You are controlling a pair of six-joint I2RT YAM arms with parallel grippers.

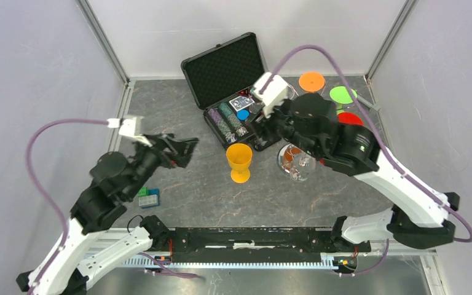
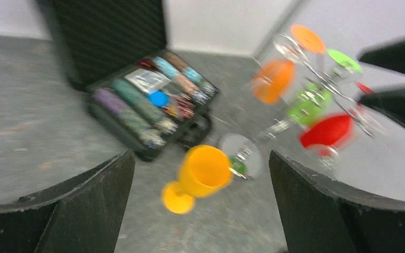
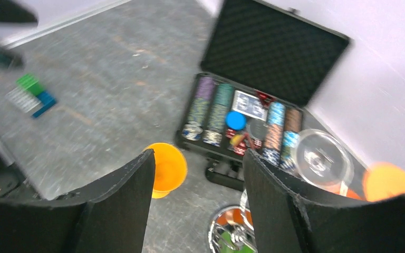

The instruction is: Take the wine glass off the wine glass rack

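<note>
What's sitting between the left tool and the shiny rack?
The yellow wine glass, standing upright between the left tool and the wine glass rack. The top view shows it.

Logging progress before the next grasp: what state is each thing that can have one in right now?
Yellow plastic wine glass: upright on the table, off the rack.
Chrome wire glass rack: upright; orange glass, green glass and red glass hang on it.
Black chip case: lid open.
Left claw: open, empty.
Right claw: open, empty.
</note>
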